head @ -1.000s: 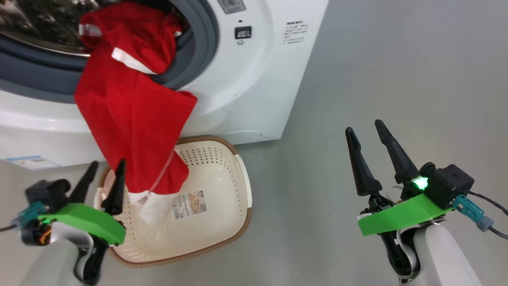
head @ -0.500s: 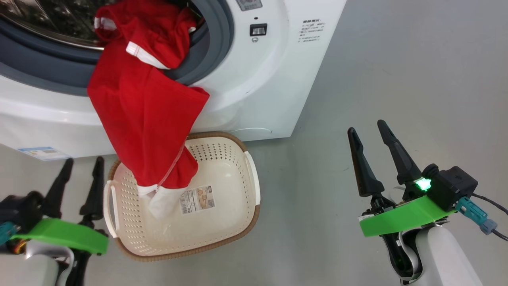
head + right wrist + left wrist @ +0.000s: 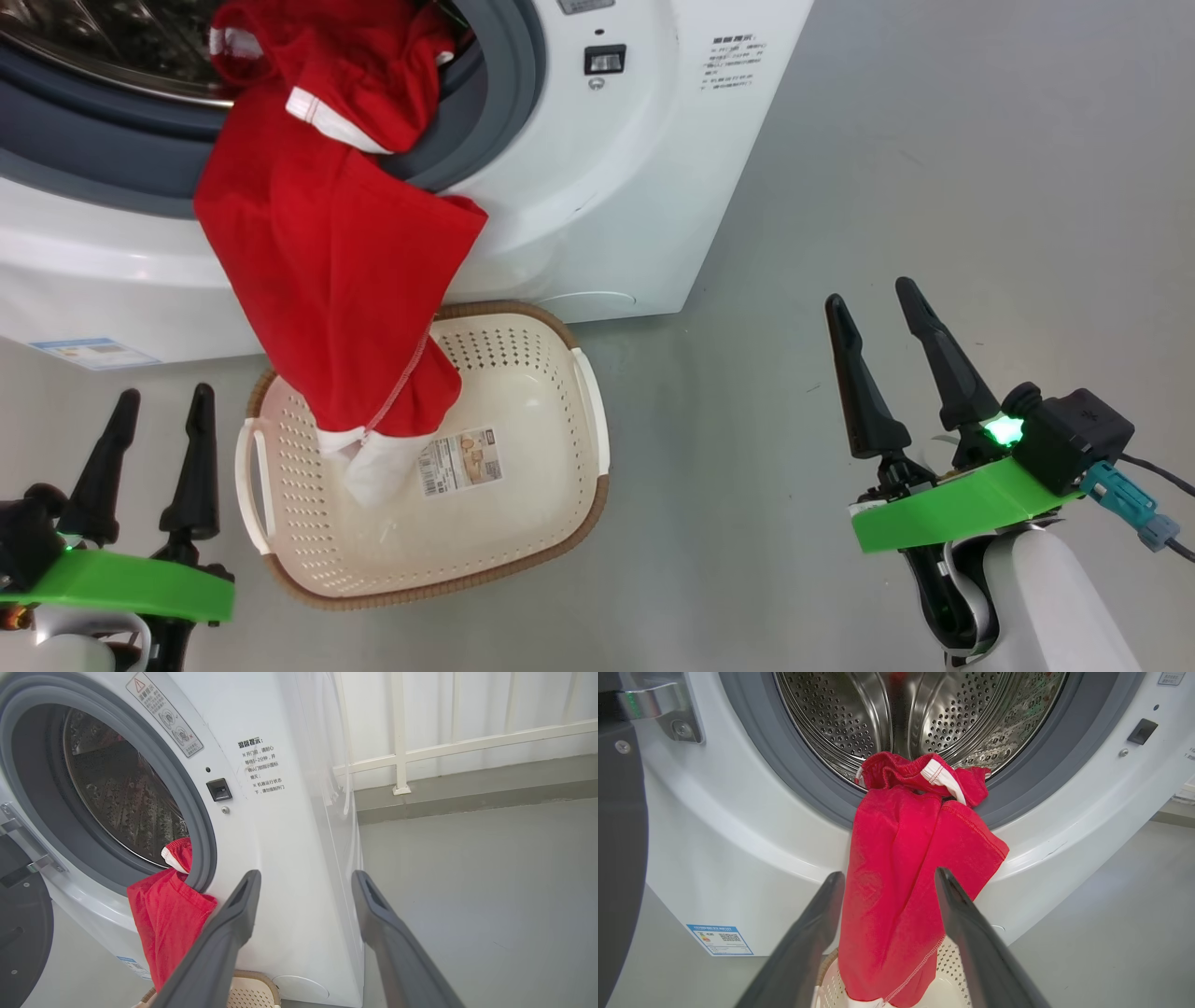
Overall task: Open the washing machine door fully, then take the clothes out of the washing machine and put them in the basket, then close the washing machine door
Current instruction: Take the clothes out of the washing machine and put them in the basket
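The white washing machine (image 3: 597,205) stands with its door (image 3: 619,849) swung open at the left edge of the left wrist view. Red clothes (image 3: 336,271) with white trim hang from the drum mouth over the grey gasket. Their lower end, with a white piece, reaches down into the cream basket (image 3: 551,523) on the floor below. My left gripper (image 3: 161,401) is open, low at the left, beside the basket and apart from the cloth. Off to the right, my right gripper (image 3: 871,299) is open over bare floor. The red clothes (image 3: 901,896) hang ahead of the left fingers, and the clothes (image 3: 163,914) show in the right wrist view too.
Grey floor (image 3: 934,187) spreads right of the machine. A white railing and a low kerb (image 3: 467,793) run behind it. A blue label (image 3: 89,353) sits low on the machine front.
My left gripper has drawn back from the basket's left rim toward the lower left. The head camera has shifted a little. The right gripper and the clothes hold their places.
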Robot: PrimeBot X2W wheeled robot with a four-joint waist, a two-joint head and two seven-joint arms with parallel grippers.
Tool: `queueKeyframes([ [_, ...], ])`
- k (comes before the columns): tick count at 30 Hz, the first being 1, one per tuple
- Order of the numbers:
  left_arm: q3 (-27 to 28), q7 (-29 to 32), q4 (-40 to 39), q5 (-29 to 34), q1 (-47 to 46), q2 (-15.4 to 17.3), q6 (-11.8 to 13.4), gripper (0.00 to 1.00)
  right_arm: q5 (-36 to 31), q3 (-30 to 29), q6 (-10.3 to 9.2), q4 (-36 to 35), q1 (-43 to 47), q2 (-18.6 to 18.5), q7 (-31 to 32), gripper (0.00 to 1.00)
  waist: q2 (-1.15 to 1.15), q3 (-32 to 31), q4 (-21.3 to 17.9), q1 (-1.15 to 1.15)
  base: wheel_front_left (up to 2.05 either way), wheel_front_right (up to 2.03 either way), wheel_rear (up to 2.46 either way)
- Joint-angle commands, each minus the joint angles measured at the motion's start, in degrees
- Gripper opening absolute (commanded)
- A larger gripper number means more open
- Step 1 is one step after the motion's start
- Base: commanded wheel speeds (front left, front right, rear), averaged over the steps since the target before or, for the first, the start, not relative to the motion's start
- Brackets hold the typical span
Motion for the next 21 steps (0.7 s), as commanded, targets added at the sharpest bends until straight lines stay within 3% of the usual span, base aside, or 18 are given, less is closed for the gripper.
queueKeyframes([
  [1, 2.41, -0.69, -1.44, 0.14, 0.43, 1.6, -0.16, 1.0, 0.22, 0.99, 0.09, -1.55, 0.0, 0.54, -0.27, 1.0, 0.0, -0.05, -0.01, 0.0, 0.0, 0.0, 0.0],
  [12, 1.22, -0.69, -1.0, -0.36, -0.11, 1.87, -0.16, 1.0, 0.23, 1.37, 0.09, -1.39, 0.03, 0.54, -0.27, 1.0, 0.0, 0.03, -0.4, 0.0, 0.0, 0.0, 0.0],
  [21, -4.52, -0.69, 4.32, -1.9, -5.84, 3.32, -0.16, 1.0, 0.09, 1.54, 0.09, -1.57, -0.54, 0.54, -0.27, 1.0, 0.0, 1.02, -0.68, 0.0, 0.0, 0.0, 0.0],
])
